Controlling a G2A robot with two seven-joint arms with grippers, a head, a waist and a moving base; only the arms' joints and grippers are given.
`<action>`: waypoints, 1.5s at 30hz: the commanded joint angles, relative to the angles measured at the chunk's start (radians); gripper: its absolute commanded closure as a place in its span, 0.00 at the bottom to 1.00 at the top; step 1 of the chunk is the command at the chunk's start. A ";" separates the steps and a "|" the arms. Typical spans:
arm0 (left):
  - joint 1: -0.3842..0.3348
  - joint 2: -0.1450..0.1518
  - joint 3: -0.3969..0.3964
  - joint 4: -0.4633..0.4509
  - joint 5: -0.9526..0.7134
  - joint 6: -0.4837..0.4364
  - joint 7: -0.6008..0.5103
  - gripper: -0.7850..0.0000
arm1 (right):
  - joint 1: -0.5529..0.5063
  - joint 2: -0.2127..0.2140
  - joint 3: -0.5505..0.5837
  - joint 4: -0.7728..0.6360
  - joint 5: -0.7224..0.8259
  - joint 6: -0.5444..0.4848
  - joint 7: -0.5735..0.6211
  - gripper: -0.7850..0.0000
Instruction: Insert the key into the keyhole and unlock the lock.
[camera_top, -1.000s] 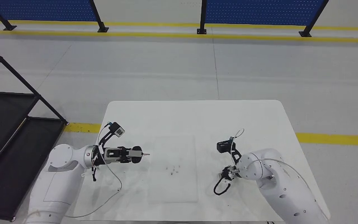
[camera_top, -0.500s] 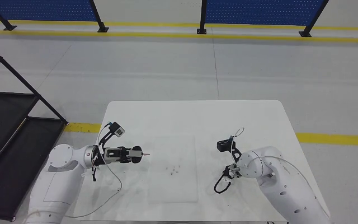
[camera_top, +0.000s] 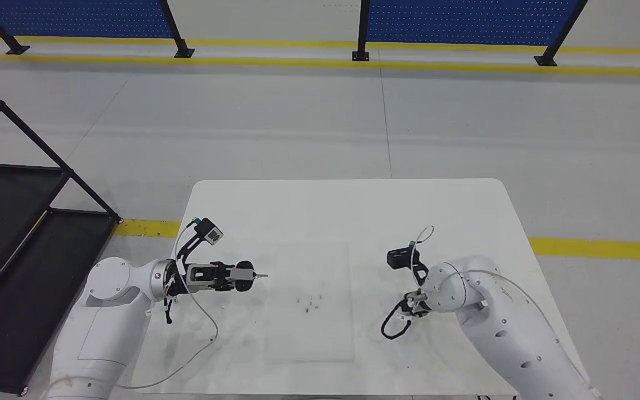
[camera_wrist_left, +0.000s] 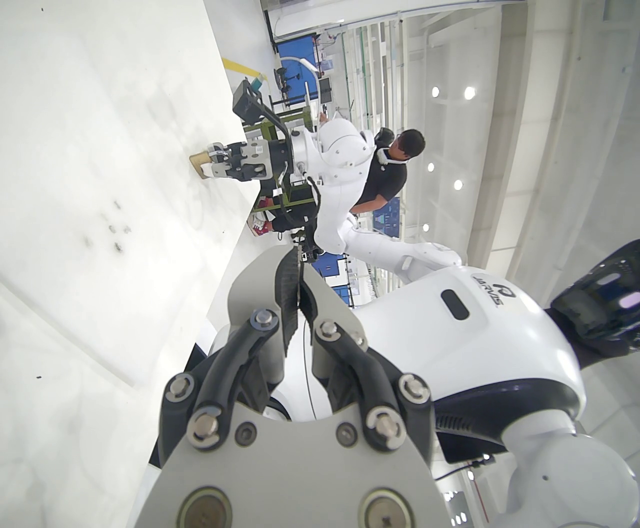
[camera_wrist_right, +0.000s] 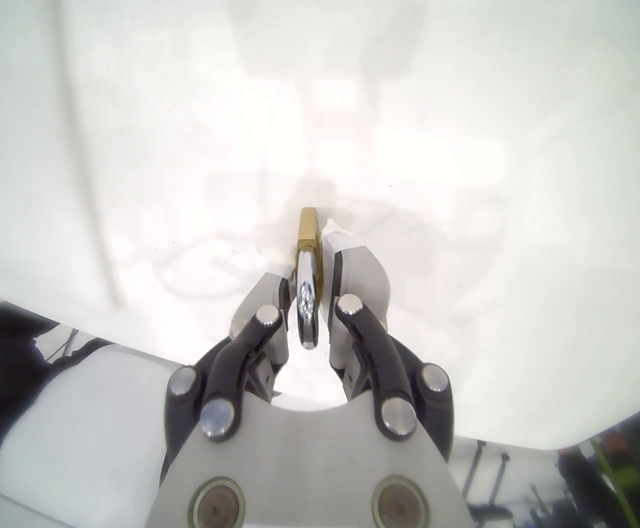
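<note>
Top view: my right arm has edged slightly toward the table's middle since a second ago, and my left has stayed put. My right claw (camera_wrist_right: 312, 265) is closing around the lock (camera_wrist_right: 307, 232), smooth brass with a shiny rounded steel shackle, close to the white table (camera_top: 300, 210). My left claw (camera_wrist_left: 299, 265) pinches the thin key (camera_top: 260, 275), well apart from the lock.

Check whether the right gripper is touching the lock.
Not touching yet. The right wrist view shows the right gripper closing around the lock from both sides, with a narrow gap still between them.
</note>
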 joint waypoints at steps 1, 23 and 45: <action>0.000 0.000 0.000 0.000 0.000 0.000 0.000 1.00 | -0.002 0.000 0.014 0.003 0.030 0.000 0.000 1.00; 0.000 0.000 0.000 0.000 0.000 0.000 0.000 1.00 | -0.287 0.024 0.385 0.086 1.036 -0.736 -0.353 1.00; 0.013 -0.014 0.106 -0.052 0.009 -0.022 0.090 1.00 | -0.232 0.010 0.309 0.209 1.256 -0.728 -0.370 1.00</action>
